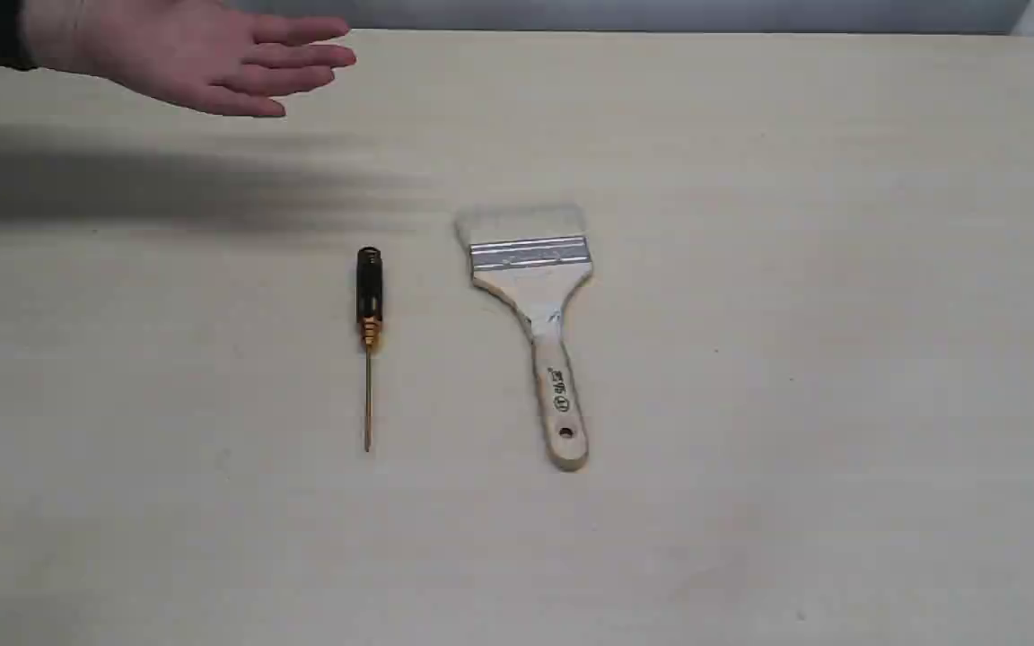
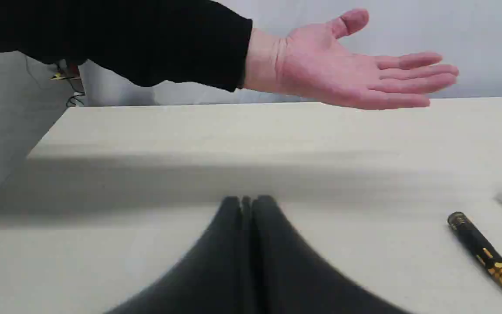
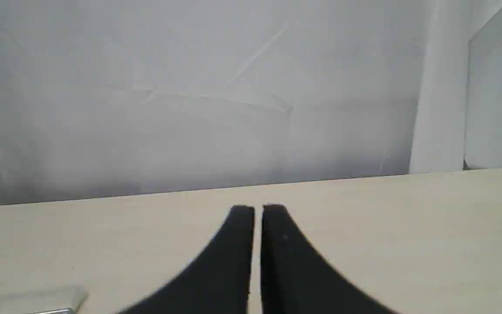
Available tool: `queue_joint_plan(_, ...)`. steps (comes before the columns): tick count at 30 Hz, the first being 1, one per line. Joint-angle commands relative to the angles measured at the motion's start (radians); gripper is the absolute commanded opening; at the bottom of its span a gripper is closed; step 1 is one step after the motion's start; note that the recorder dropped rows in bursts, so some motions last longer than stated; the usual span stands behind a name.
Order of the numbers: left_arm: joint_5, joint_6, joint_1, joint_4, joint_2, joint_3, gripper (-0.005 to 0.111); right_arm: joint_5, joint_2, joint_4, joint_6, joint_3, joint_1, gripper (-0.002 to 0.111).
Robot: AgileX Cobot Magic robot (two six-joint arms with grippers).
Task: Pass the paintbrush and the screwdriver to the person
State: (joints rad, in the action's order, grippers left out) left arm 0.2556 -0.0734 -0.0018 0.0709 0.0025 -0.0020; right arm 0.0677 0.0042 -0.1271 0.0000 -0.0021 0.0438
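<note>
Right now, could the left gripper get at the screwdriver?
Probably yes: the screwdriver lies alone on the table, nothing between it and the left gripper, though its jaws are shut and would need opening.

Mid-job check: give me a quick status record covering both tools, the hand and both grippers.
screwdriver: flat on the table, left of the brush in the exterior view, not gripped
paintbrush: flat on the table, not gripped
hand: open, fingers outstretched, empty, held above the table
left gripper: shut, empty
right gripper: shut, empty
handed over: nothing yet
</note>
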Motion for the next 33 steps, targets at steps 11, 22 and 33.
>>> queue_joint_plan(11,-0.005,-0.002,-0.005,-0.003,-0.002,0.002,0.0,-0.04,-0.004,-0.056,0.016,0.002,0.001,0.004)
queue_joint_plan(22,-0.005,-0.002,-0.005,-0.003,-0.002,0.002,0.0,-0.085,-0.004,-0.184,0.03,-0.083,-0.038,0.031)
queue_joint_plan(33,-0.008,-0.002,-0.005,-0.001,-0.002,0.002,0.0,-0.047,0.223,-0.193,-0.102,-0.303,-0.478,0.048)
